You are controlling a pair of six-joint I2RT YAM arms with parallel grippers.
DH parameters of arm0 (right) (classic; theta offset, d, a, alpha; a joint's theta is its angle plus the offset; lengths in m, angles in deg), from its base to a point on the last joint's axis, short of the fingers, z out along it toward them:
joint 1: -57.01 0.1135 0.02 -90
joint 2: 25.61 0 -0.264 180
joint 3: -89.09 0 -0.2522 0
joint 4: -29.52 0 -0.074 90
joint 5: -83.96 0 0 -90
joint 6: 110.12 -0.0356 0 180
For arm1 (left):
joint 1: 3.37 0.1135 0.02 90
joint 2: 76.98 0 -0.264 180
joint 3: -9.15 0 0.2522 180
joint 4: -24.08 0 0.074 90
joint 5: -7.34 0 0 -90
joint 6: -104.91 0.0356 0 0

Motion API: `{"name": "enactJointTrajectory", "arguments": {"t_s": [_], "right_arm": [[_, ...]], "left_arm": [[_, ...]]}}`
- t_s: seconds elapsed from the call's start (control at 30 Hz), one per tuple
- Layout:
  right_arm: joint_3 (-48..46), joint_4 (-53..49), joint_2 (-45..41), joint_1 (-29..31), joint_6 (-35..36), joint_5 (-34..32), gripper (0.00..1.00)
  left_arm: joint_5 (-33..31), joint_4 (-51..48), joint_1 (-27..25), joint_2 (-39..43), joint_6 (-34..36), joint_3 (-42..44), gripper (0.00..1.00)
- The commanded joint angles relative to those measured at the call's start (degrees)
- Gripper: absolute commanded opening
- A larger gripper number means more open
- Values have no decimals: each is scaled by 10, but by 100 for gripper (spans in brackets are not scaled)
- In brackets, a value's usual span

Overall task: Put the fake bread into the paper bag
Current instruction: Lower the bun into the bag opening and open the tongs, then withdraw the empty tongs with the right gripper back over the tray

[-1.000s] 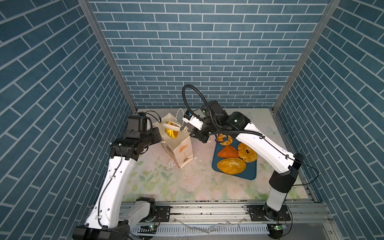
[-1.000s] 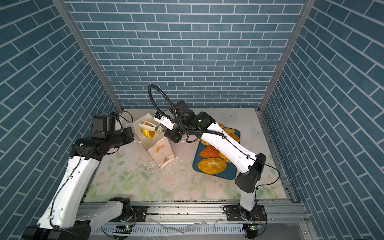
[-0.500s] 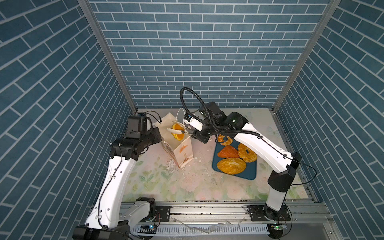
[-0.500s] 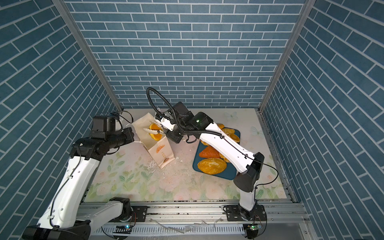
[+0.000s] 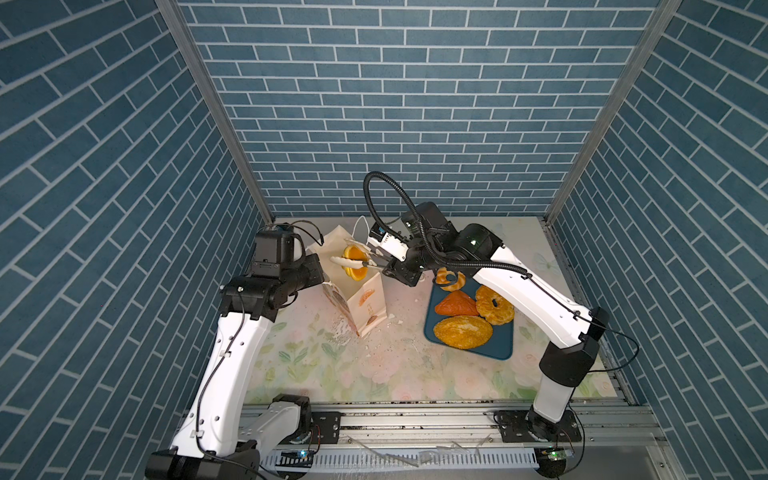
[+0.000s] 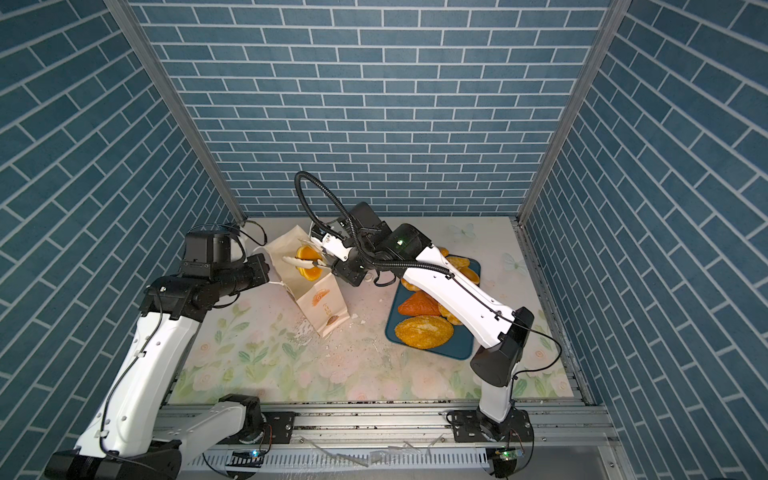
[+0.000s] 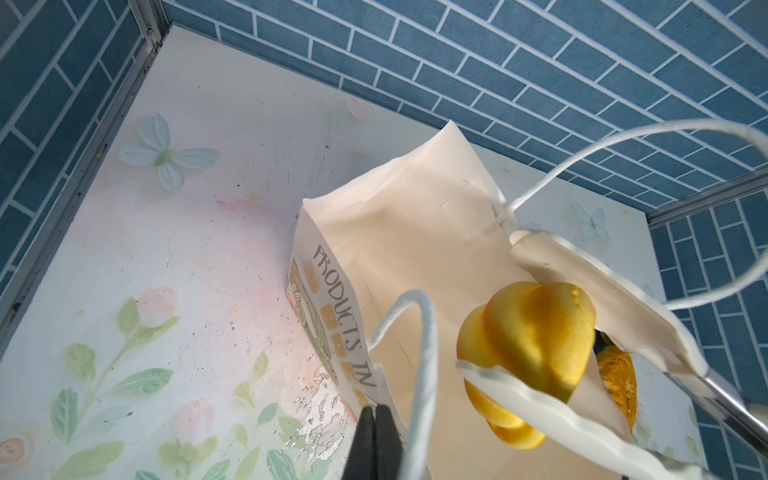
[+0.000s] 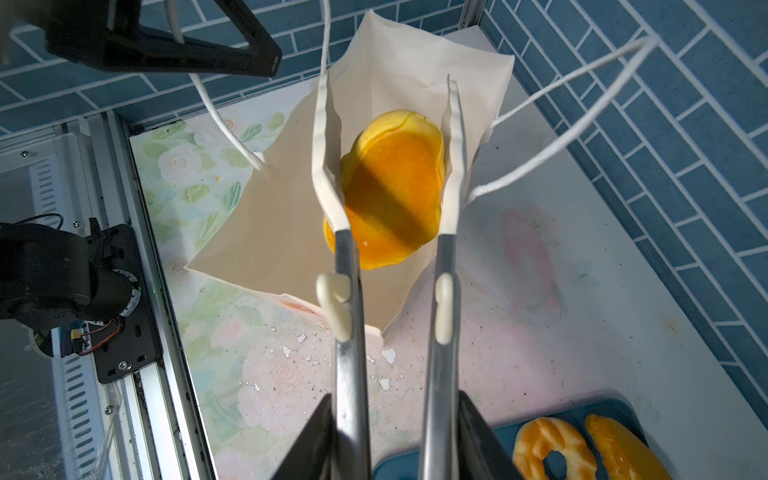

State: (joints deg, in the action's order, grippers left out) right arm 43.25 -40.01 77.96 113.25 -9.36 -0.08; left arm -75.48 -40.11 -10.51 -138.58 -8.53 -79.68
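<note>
Jaws, two sets.
1. left jaws: closed flat on the rim of the bag (image 5: 368,300), at its 9 o'clock side. Judged purpose: to keep the mouth spread and the bag from tipping.
2. right jaws: clasped on the tongs (image 8: 347,266), partly eased. The white tips stand apart on either side of a bun (image 8: 395,195). Whether the bun is pinched or loose cannot be told.
3. bun: at the bag's mouth, over the open inside, placed for a straight drop.
4. tray (image 5: 500,345): on the table (image 5: 374,374), near the bag, at its 3 o'clock. Carries loaf (image 5: 462,331), triangle (image 5: 455,304) and two rings (image 5: 503,313), none bagged. Kept close, likely for short reaches.
</note>
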Motion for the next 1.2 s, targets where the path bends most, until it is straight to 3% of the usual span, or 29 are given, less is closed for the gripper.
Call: {"name": "enactJointTrajectory", "arguments": {"t_s": [0.0, 0.53, 0.67, 1.17], "right_arm": [[18, 29, -38, 4, -2, 16, 44], [25, 58, -78, 1, -2, -6, 42], [22, 66, -102, -8, -4, -48, 41], [-82, 52, -189, -141, -99, -158, 41]], "left_arm": [[5, 2, 2, 4, 6, 7, 0], [2, 4, 2, 7, 7, 9, 0], [6, 7, 3, 8, 7, 8, 0], [55, 21, 0, 1, 12, 12, 0]]}}
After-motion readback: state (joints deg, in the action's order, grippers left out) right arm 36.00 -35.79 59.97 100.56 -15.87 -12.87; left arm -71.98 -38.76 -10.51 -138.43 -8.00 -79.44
